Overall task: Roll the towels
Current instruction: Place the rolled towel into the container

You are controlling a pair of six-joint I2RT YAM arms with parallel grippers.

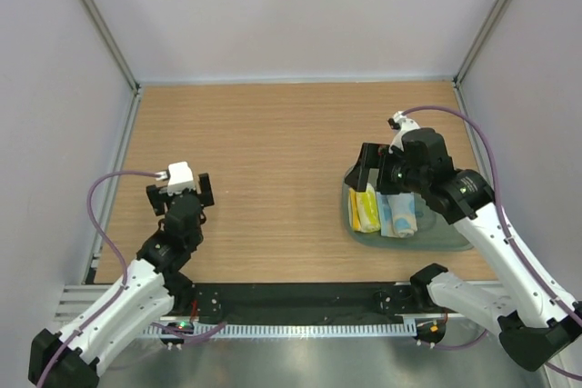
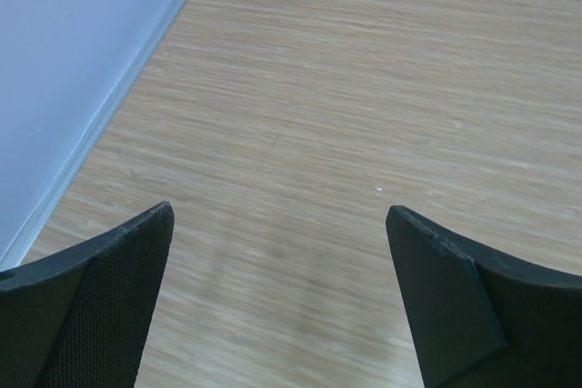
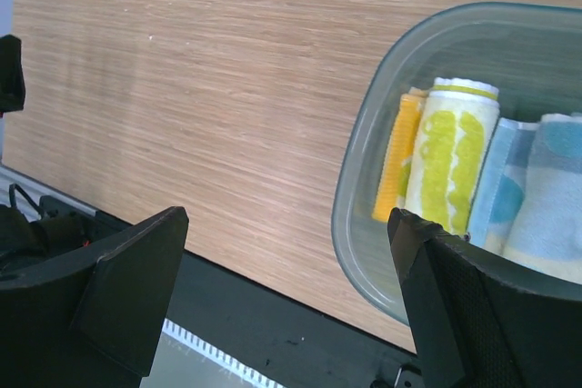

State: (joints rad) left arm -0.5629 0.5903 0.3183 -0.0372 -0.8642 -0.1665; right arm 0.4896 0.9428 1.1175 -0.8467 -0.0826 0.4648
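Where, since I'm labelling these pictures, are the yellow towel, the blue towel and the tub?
yellow towel (image 3: 450,156): right wrist view, middle of the roll.
blue towel (image 3: 536,190): right wrist view, middle of the cloth.
tub (image 3: 375,124): right wrist view, its left wall.

The right wrist view's edge cuts off the blue towel (image 3: 546,190) and tub (image 3: 356,163).

We see the yellow towel (image 3: 450,165) as cream with lime-yellow blotches and an orange-yellow fold at its left. The light blue towel (image 3: 536,193) carries a teal spot and pale cream patches. The tub (image 3: 359,161) is clear with a bluish-green tint. The desk (image 1: 273,152) is light brown with fine wood grain. The jaws of the left gripper (image 2: 277,213) and the right gripper (image 3: 287,217) are matt black.
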